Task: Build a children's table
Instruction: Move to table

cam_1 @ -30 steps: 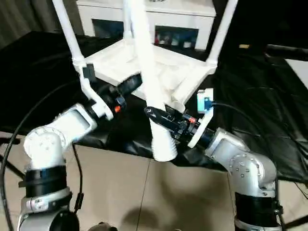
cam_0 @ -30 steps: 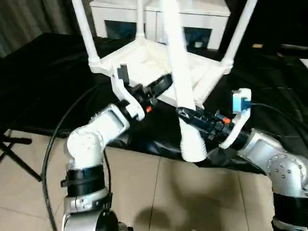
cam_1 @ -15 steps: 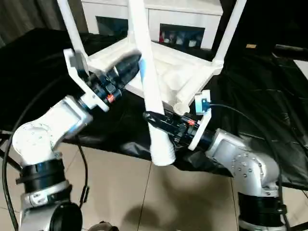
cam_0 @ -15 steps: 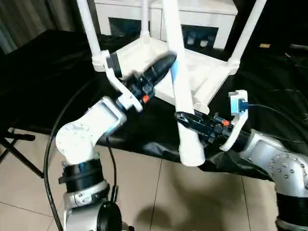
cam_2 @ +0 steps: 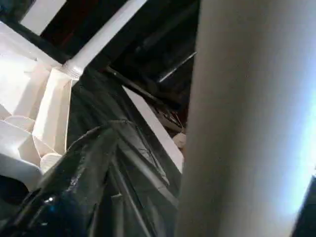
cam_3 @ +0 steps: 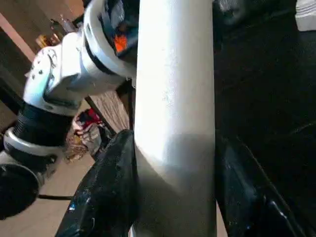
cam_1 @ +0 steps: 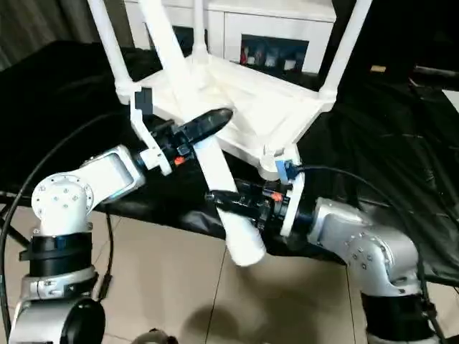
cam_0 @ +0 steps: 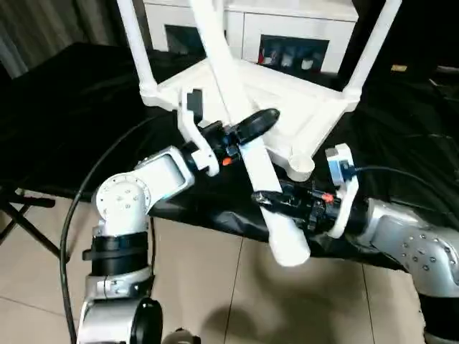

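Note:
The white tabletop [cam_0: 305, 97] lies upside down on a black cloth, ribs up, with three white legs standing in its corner sockets. The near corner socket [cam_0: 301, 170] is bare. A loose tapered leg [cam_0: 247, 154] slants from its thick end by my right gripper [cam_0: 276, 204] up to the upper left. The right gripper is shut on it near the thick end; both fingers [cam_3: 111, 187] press its sides. My left gripper [cam_0: 254, 123] stands open at the leg's middle. In the left wrist view the leg [cam_2: 247, 123] sits beside one finger [cam_2: 74, 177] with a gap between them.
A white cabinet with glass doors [cam_0: 301, 21] stands behind the table. The black cloth [cam_0: 64, 107] covers the raised work surface, and its front edge drops to a tiled floor [cam_0: 215, 301]. A black stand [cam_0: 21, 208] shows at the left edge.
The held leg has tipped, its top swinging left. My left gripper has hardly moved and is now at the leg's middle. The right gripper has shifted slightly left with the leg.

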Motion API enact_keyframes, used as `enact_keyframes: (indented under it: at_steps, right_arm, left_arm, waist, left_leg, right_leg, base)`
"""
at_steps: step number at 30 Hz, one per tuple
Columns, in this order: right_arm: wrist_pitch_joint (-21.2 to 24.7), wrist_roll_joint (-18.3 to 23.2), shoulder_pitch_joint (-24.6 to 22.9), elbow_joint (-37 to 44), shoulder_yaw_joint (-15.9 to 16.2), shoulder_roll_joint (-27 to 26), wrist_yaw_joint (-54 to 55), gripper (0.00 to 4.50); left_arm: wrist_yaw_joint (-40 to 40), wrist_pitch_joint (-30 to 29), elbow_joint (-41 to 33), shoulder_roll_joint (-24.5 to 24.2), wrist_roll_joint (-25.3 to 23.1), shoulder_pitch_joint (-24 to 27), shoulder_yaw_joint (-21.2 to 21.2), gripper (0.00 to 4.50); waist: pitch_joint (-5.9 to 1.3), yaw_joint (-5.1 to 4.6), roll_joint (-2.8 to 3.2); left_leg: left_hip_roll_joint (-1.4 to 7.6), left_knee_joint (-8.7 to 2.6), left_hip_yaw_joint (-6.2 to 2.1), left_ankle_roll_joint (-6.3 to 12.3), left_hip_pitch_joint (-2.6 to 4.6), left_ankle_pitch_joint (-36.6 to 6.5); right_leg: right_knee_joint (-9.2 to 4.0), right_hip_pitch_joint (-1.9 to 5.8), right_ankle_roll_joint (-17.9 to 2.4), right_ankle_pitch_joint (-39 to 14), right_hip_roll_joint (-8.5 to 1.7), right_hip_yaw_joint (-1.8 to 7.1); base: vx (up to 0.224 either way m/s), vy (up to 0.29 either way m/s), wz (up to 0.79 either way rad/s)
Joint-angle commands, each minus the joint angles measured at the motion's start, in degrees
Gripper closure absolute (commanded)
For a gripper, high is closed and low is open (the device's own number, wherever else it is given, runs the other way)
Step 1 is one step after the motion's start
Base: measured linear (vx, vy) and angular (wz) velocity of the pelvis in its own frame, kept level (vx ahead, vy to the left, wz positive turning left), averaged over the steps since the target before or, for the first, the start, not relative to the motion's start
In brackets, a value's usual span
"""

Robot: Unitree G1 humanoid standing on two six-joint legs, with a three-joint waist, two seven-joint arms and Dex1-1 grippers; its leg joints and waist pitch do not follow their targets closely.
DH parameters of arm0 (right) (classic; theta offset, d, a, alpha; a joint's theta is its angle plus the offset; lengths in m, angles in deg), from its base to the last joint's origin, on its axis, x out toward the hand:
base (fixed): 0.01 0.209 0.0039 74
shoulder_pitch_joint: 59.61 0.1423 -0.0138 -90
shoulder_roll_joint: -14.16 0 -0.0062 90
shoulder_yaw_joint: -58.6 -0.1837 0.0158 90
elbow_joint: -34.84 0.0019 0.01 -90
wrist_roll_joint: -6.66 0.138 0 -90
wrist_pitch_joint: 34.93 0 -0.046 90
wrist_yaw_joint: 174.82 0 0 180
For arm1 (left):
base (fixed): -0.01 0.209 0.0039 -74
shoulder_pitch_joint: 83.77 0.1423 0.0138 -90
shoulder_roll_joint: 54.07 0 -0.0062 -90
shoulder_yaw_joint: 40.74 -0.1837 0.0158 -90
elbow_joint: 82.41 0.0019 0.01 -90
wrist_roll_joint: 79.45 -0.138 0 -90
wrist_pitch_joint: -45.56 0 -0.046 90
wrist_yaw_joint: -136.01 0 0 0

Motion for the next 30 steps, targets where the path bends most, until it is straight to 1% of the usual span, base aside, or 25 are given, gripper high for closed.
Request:
enact_keyframes:
  at_steps: [1,3,4,6,7,8,9,10,11,14,15,16,18,19,22,23,24,25,26,27,29,30]
  right_arm:
    - [-0.93,-0.11,-0.09,0.67,0.02,0.53,-0.8,2.66]
    - [-1.24,-0.18,0.02,0.44,0.23,0.6,-0.96,2.66]
    - [-1.31,-0.18,0.07,0.33,0.25,0.64,-1.09,2.66]
    - [-1.39,-0.14,0.1,0.25,0.29,0.71,-1.14,2.66]
    - [-1.54,-0.3,0.28,-0.06,0.47,0.85,-1.24,2.66]
    - [-1.6,-0.42,0.42,-0.25,0.55,0.89,-1.24,2.66]
    - [-1.61,-0.44,0.44,-0.27,0.56,0.89,-1.24,2.66]
    - [-1.66,-0.56,0.48,-0.34,0.58,0.87,-1.27,2.66]
    - [-1.76,-0.76,0.54,-0.44,0.62,0.84,-1.31,2.66]
    - [-1.99,-0.99,0.54,-0.48,0.73,0.87,-1.3,2.66]
    - [-2.05,-1.07,0.53,-0.48,0.76,0.9,-1.28,2.66]
    - [-2.15,-1.18,0.51,-0.49,0.81,0.96,-1.33,2.66]
    - [-2.23,-1.22,0.53,-0.54,0.84,0.98,-1.34,2.66]
    - [-2.38,-1.33,0.54,-0.56,0.92,1.02,-1.34,2.66]
    - [-2.55,-1.46,0.55,-0.59,0.97,1.09,-1.36,2.66]
    - [-2.58,-1.47,0.52,-0.57,0.97,1.13,-1.4,2.66]
    - [-2.58,-1.47,0.52,-0.57,0.97,1.13,-1.4,2.66]
    - [-2.56,-1.53,0.52,-0.57,0.95,1.13,-1.48,2.66]
    - [-2.49,-1.56,0.51,-0.57,0.94,1.11,-1.49,2.13]
    - [-2.55,-1.8,0.58,-0.61,0.95,1.03,-1.29,1.99]
    - [-2.76,-2.69,1.03,-1.16,0.93,0.58,0.07,1.94]
    - [-3.72,-4.06,1.27,-1.24,1.49,0.68,0.6,1.81]
  left_arm:
    - [-0.28,0.19,0.43,-0.31,0.56,-0.97,0.53,0.57]
    - [-1.04,0.4,0.57,-0.67,1.3,-1.07,0.77,0.62]
    - [-1.14,0.37,0.51,-0.79,1.32,-1.01,0.7,0.69]
    - [-1.25,0.38,0.51,-0.87,1.2,-0.99,0.61,0.97]
    - [-2.0,-0.3,0.12,-1.21,1.55,-0.78,0.28,0.97]
    - [-2.68,-0.71,-0.24,-1.48,1.82,-0.61,-0.03,1.07]
    - [-2.78,-0.77,-0.28,-1.52,1.86,-0.59,-0.08,1.21]
    - [-2.95,-0.87,-0.34,-1.57,2.01,-0.56,-0.13,1.21]
    - [-3.05,-0.74,-0.42,-1.79,1.67,-0.54,-0.43,1.44]
    - [-2.93,-0.19,-0.57,-2.02,1.05,-0.43,-0.91,1.52]
    - [-3.13,-0.18,-0.69,-2.27,0.75,-0.37,-1.34,1.74]
    - [-2.99,0.01,-0.78,-2.38,0.31,-0.34,-1.59,1.74]
    - [-2.93,0.09,-0.79,-2.44,0.09,-0.34,-1.69,1.92]
    - [-2.74,0.45,-0.77,-2.56,-0.49,-0.38,-1.86,2.02]
    - [-2.36,0.93,-0.57,-2.62,-1.32,-0.6,-2.03,2.31]
    - [-1.96,1.03,-0.55,-2.62,-1.65,-0.72,-2.08,2.31]
    - [-1.96,1.03,-0.55,-2.62,-1.65,-0.72,-2.08,2.49]
    - [-1.99,1.04,-0.57,-2.71,-1.65,-0.78,-2.22,2.58]
    - [-1.48,1.56,-0.43,-2.81,-2.36,-0.93,-2.43,2.64]
    - [-1.57,2.06,-0.39,-3.26,-3.15,-1.03,-3.05,2.66]
    - [-0.92,3.44,-0.55,-4.04,-5.67,-1.1,-4.57,2.69]
    - [-0.83,4.03,-0.87,-4.59,-7.12,-1.08,-5.76,2.7]
  waist:
    - [-4.46,0.0,-0.73]
    - [-4.51,0.08,-0.8]
    - [-4.58,0.08,-0.88]
    - [-4.59,0.07,-0.81]
    - [-4.57,0.06,-0.94]
    - [-4.61,0.11,-0.89]
    - [-4.56,0.09,-0.89]
    - [-4.54,0.1,-0.86]
    - [-4.51,0.09,-0.87]
    - [-4.47,0.1,-0.86]
    - [-4.47,0.11,-0.85]
    - [-4.51,0.1,-0.86]
    - [-4.5,0.08,-0.86]
    - [-4.54,0.12,-0.75]
    - [-4.54,0.04,-0.82]
    - [-4.57,0.07,-0.81]
    - [-4.6,0.08,-0.82]
    - [-4.62,0.08,-0.84]
    - [-4.6,0.08,-0.79]
    - [-4.63,0.12,-0.86]
    - [-4.62,0.06,-0.79]
    - [-4.59,0.05,-0.78]
  left_leg:
    - [2.63,-3.98,-0.97,0.6,0.99,-6.71]
    - [2.64,-3.94,-0.98,0.81,0.9,-6.14]
    - [2.63,-3.87,-0.96,1.05,0.87,-5.67]
    - [2.66,-3.83,-0.96,1.39,0.89,-5.19]
    - [2.65,-3.84,-0.92,1.45,0.87,-5.25]
    - [2.63,-3.78,-0.9,1.48,0.9,-5.09]
    - [2.61,-3.8,-0.89,1.5,0.88,-5.1]
    - [2.62,-3.79,-0.88,1.5,0.9,-5.25]
    - [2.63,-3.82,-0.88,1.47,0.94,-5.5]
    - [2.67,-3.88,-0.9,1.03,1.01,-6.27]
    - [2.68,-3.88,-0.91,0.99,1.0,-6.29]
    - [2.67,-3.87,-0.93,0.96,0.96,-6.11]
    - [2.66,-3.86,-0.93,0.93,0.9,-5.99]
    - [2.64,-3.83,-0.93,0.94,0.94,-5.99]
    - [2.64,-3.82,-0.92,1.04,0.93,-5.9]
    - [2.64,-3.78,-0.92,1.07,0.92,-5.62]
    - [2.64,-3.76,-0.92,1.09,0.9,-5.5]
    - [2.63,-3.73,-0.92,1.11,0.9,-5.36]
    - [2.62,-3.75,-0.92,1.23,0.88,-5.44]
    - [2.63,-3.75,-0.94,1.27,0.9,-5.36]
    - [2.67,-3.78,-0.98,1.25,0.93,-5.26]
    - [2.73,-3.82,-1.03,1.19,0.93,-5.41]
  right_leg:
    - [-4.29,2.71,-8.87,-12.05,-4.27,3.21]
    - [-4.12,2.81,-9.38,-11.34,-4.35,3.21]
    - [-4.02,2.81,-9.62,-10.58,-4.28,3.2]
    - [-3.88,2.81,-10.09,-9.64,-4.28,3.21]
    - [-3.94,2.83,-10.16,-9.76,-4.3,3.21]
    - [-3.89,2.83,-10.3,-9.81,-4.32,3.23]
    - [-3.92,2.81,-10.28,-9.97,-4.31,3.24]
    - [-3.96,2.79,-10.28,-10.24,-4.31,3.24]
    - [-3.98,2.77,-10.21,-10.6,-4.3,3.24]
    - [-4.13,2.74,-9.69,-12.15,-4.34,3.24]
    - [-4.12,2.73,-9.64,-12.2,-4.34,3.25]
    - [-4.06,2.76,-9.56,-11.88,-4.31,3.24]
    - [-4.04,2.8,-9.58,-11.64,-4.35,3.25]
    - [-4.05,2.76,-9.63,-11.58,-4.35,3.24]
    - [-4.02,2.79,-9.71,-11.27,-4.29,3.23]
    - [-3.93,2.82,-9.77,-10.78,-4.29,3.26]
    - [-3.91,2.84,-9.87,-10.51,-4.29,3.24]
    - [-3.86,2.84,-9.95,-10.28,-4.29,3.25]
    - [-3.9,2.86,-10.0,-10.3,-4.27,3.24]
    - [-3.9,2.86,-9.98,-10.25,-4.29,3.24]
    - [-3.83,2.8,-9.85,-10.16,-4.22,3.24]
    - [-3.91,2.77,-9.59,-10.45,-4.23,3.23]
  base:
    - [0.0,0.0,0.0]
    - [0.0,0.0,0.0]
    - [0.0,0.0,0.0]
    - [0.0,0.0,0.0]
    - [0.0,0.0,0.0]
    - [0.0,0.0,0.0]
    - [0.0,0.0,0.0]
    - [0.0,0.0,0.0]
    - [0.0,0.0,0.0]
    - [0.0,0.0,0.0]
    - [0.0,0.0,0.0]
    - [0.0,0.0,0.0]
    - [0.0,0.0,0.0]
    - [0.0,0.0,0.0]
    - [0.0,0.0,0.0]
    - [0.0,0.0,0.0]
    - [0.0,0.0,0.0]
    - [0.0,0.0,0.0]
    - [0.0,0.0,0.0]
    - [0.0,0.0,0.0]
    - [0.0,0.0,0.0]
    - [0.0,0.0,0.0]
